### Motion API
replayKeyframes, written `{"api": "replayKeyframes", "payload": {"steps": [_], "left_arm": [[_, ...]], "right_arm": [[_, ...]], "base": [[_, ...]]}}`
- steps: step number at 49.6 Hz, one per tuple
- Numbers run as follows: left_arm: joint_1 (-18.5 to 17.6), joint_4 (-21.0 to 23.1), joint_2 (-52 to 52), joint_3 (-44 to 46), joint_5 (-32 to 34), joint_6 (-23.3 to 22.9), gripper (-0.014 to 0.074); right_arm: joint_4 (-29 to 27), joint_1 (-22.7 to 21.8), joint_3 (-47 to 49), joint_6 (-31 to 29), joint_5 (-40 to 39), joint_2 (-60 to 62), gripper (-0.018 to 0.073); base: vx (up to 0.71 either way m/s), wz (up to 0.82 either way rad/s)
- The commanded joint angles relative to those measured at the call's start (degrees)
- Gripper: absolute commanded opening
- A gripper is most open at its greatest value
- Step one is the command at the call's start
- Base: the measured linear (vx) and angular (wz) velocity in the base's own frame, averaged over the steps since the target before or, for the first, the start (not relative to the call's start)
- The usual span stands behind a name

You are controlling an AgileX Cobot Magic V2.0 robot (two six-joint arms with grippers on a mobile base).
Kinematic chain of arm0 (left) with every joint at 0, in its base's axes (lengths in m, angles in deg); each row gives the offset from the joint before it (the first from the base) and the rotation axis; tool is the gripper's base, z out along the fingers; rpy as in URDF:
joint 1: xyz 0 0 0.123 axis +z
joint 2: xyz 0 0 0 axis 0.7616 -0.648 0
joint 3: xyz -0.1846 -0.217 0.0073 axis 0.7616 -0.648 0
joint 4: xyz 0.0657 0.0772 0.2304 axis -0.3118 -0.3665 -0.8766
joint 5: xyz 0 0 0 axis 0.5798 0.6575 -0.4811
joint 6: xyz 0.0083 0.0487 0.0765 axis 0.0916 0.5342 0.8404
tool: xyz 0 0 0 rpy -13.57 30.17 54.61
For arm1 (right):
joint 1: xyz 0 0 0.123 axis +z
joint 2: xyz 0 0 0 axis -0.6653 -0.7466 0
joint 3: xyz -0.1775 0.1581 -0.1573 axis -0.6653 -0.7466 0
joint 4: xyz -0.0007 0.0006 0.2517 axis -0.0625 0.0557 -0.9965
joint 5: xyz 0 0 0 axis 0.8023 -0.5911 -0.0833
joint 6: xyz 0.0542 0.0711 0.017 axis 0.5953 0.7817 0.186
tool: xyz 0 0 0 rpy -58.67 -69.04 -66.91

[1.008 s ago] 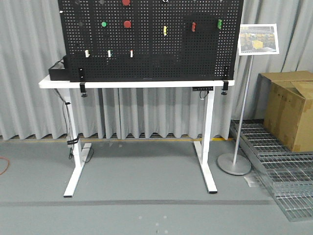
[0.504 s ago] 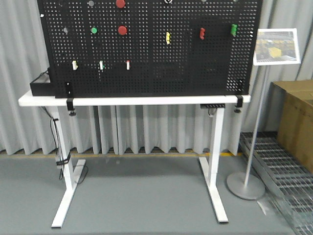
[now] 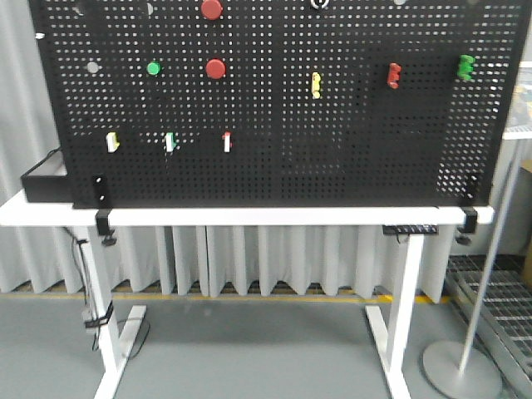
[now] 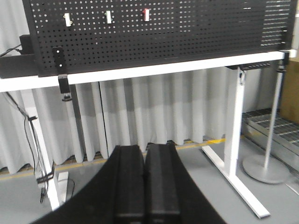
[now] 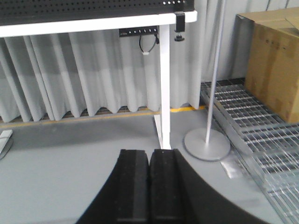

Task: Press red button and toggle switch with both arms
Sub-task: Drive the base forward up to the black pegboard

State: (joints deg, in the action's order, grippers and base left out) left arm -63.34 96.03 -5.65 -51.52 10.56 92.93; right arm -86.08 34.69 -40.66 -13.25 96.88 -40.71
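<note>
The toggle switch (image 3: 320, 3), a black knob in a pale ring, sits at the top middle of the front view and is cut by the frame's upper edge. A red button (image 3: 216, 68) lies to its lower left, with a second red button (image 3: 212, 8) above that; which of them the task means cannot be told. All are mounted on a black pegboard (image 3: 274, 166).

On the same board are a green button (image 3: 153, 68), a yellow knobbly switch (image 3: 316, 85), a red knobbly switch (image 3: 394, 76), a green knobbly switch (image 3: 465, 67), and a lower row of three small switches (image 3: 169, 142).

The board stands upright on a white surface (image 3: 249, 216), held by a clamp (image 3: 103, 224) at each lower corner. A power strip (image 5: 138, 31) hangs under the surface's edge; its markings are too small to read.

The left pincer (image 4: 144, 151) and the right pincer (image 5: 149, 154) each have their fingers pressed together, pinching nothing, low in their wrist views. Bare grey floor (image 5: 70, 154) lies between them and the surface's legs. At the right stand a sign pole (image 5: 215, 70), a metal grating (image 5: 252, 121) and a cardboard box (image 5: 275, 60).
</note>
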Motion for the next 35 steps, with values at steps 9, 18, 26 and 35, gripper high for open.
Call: {"api": "replayKeyframes", "payload": {"steps": [9, 18, 26, 35], "left_arm": [[-0.1, 0.2, 0.9, -1.8, 4.8, -0.4, 0.0002], [-0.1, 0.2, 0.9, -1.8, 4.8, -0.4, 0.0002], [-0.1, 0.2, 0.9, -1.8, 4.8, -0.4, 0.0002], [-0.1, 0.2, 0.9, -1.8, 4.8, -0.4, 0.0002]], "right_arm": [[0.5, 0.0, -0.7, 0.0, -4.6, 0.9, -0.0004], [0.5, 0.0, -0.7, 0.0, -4.6, 0.9, -0.0004], [0.5, 0.0, -0.7, 0.0, -4.6, 0.9, -0.0004], [0.5, 0.0, -0.7, 0.0, -4.6, 0.9, -0.0004]], "base": [[0.5, 0.0], [0.49, -0.02], [0.48, -0.02], [0.47, 0.0]]}}
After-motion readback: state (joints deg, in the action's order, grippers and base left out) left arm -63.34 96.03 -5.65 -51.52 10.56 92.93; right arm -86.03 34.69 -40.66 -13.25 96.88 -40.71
